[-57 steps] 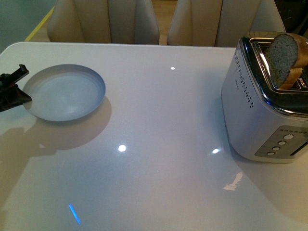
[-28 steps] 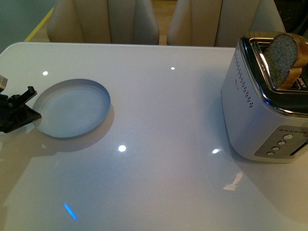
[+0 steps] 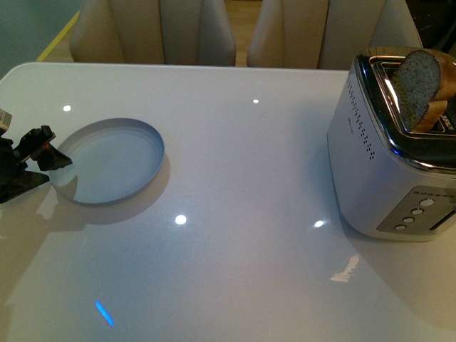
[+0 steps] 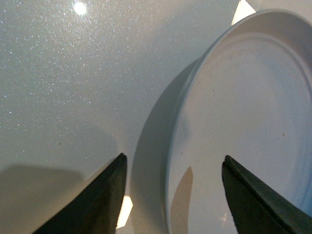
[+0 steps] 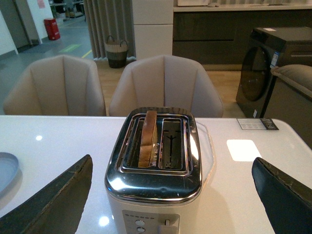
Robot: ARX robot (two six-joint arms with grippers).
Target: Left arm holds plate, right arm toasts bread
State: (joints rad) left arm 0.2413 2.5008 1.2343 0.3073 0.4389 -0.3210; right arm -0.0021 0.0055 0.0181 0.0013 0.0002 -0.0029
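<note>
Here, left arm [image 3: 44, 153] at left edge of frame, jaws spread wide astride the plate [image 3: 114, 160] rim, bread [image 3: 420, 82] upright in toaster [image 3: 388, 178] upper right, right gripper [image 5: 170, 195] wide open.

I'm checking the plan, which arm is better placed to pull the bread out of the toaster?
Right. Its open jaws face the toaster and the bread; the left gripper sits at the plate.

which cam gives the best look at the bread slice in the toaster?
Front view: the light-brown wholemeal bread slice shows its speckled face and golden crust, standing out of the silver toaster. Right wrist view shows it only edge-on in one slot. Left wrist view misses it.
</note>
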